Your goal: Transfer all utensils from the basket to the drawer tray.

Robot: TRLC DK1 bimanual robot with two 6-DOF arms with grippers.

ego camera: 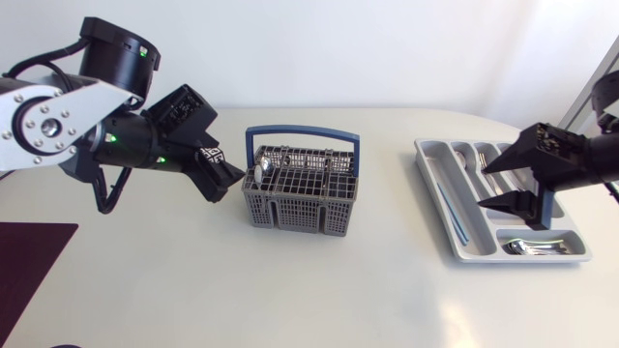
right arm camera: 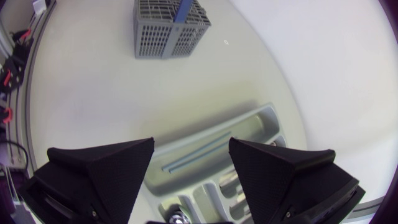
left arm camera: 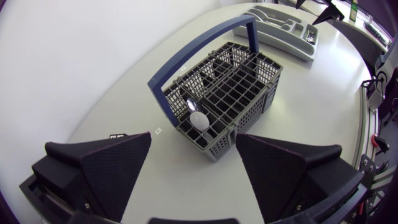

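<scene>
Boxy grey plastic cutlery basket (ego camera: 300, 188) with grid walls and a curved blue handle, at the middle of the surface (ego camera: 193, 280). Shiny metal spoon (left arm camera: 198, 119) standing in the end by the left gripper (left arm camera: 193, 138), black wedge fingers wide open. Smooth grey drawer tray (ego camera: 455, 208) near the right edge, under the right gripper (ego camera: 484, 187), fingers open too.

This looks like a robotics lab or test station, not a home kitchen: a left arm (ego camera: 48, 121) and a right arm (ego camera: 598, 157) stand at a bare white bench (ego camera: 309, 300). The only household items, a grey cutlery basket (ego camera: 290, 208) and a drawer tray (ego camera: 437, 198), sit loose on it.
</scene>
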